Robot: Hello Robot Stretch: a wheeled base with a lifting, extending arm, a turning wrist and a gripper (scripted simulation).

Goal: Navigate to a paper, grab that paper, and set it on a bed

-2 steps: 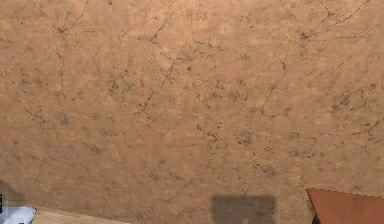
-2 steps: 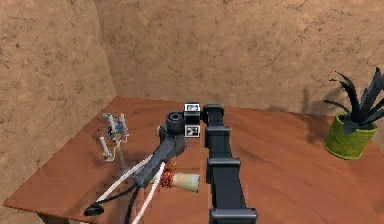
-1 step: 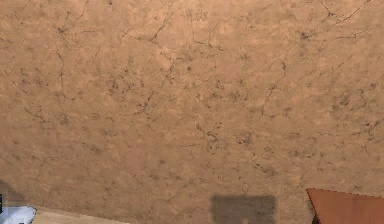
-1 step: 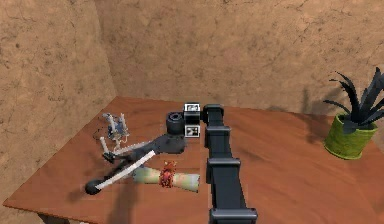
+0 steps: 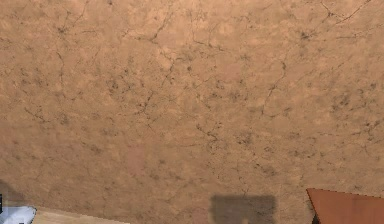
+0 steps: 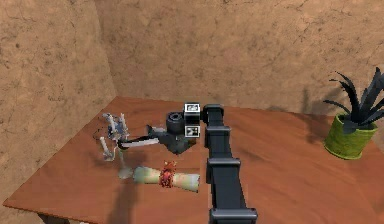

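1. Where the arm (image 6: 222, 165) spans the smooth reddish table (image 6: 290, 150), a rolled, red-banded paper (image 6: 165, 178) lies near its front edge.
2. The gripper (image 6: 130, 146): I cannot tell whether it holds anything.
3. Cracked brown wall (image 5: 190, 100) ahead.

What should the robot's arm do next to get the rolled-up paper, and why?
Probably draw the arm back a little toward the robot. The rolled paper with a red band lies on the wooden table nearer the robot than the gripper, which reaches past it toward a clear glassy thing. Pulling back should bring the fingers nearer the roll.
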